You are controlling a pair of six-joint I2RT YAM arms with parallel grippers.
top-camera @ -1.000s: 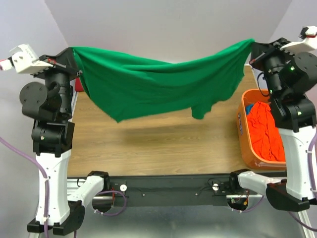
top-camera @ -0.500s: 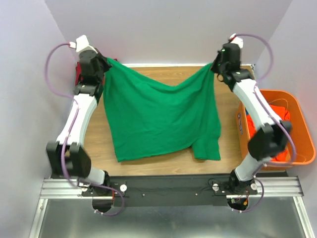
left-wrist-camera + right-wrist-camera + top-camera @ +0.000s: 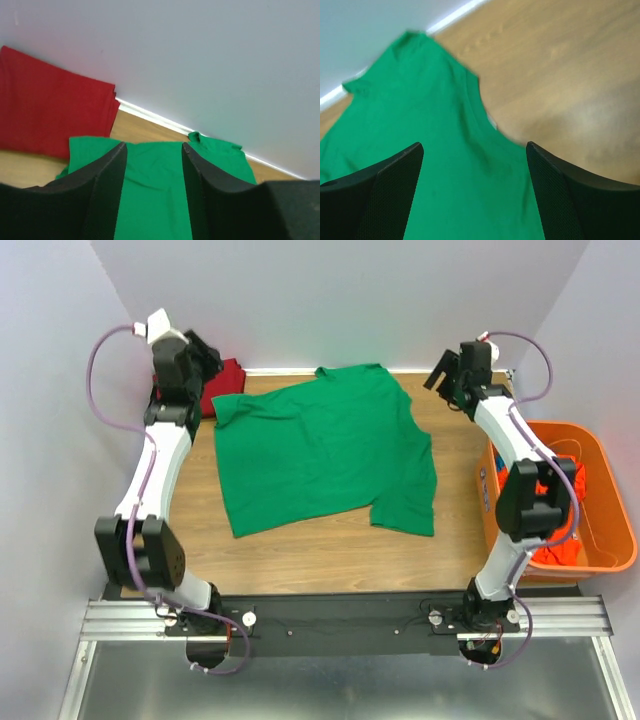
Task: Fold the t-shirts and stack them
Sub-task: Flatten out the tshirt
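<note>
**A:** What is being carried by the table (image 3: 300, 550)?

**B:** The green shirt (image 3: 320, 455) is being supported flat across the middle and far half, with its collar toward the basket. It is probably being laid out this way so that a fold can be started from spread cloth. Its near right corner is being shown as a sleeve sticking out.

**A:** And where are the other shirts being kept?

**B:** The orange-red shirt (image 3: 562, 548) is being kept bunched in the basket (image 3: 612, 530) at the right edge, seemingly awaiting its turn. The dark red shirt (image 3: 225, 380) is being kept folded in the far left corner, just beside the green hem and perhaps touching it. It is being judged the base of the stack.

**A:** Is anything being gripped?

**B:** Nothing. The left gripper (image 3: 153, 146) is being held with its jaws apart above the far left hem corner. The right gripper (image 3: 473, 147) is being held wider apart above the far right shoulder. No cloth is being pinched by either.

**A:** Where is room being offered?

**B:** Bare wood is being offered along the near edge and between the green shirt and the basket. The far side is being crowded by a sleeve, the wall and both arms. The near side is being presented clear for a pick.
</note>
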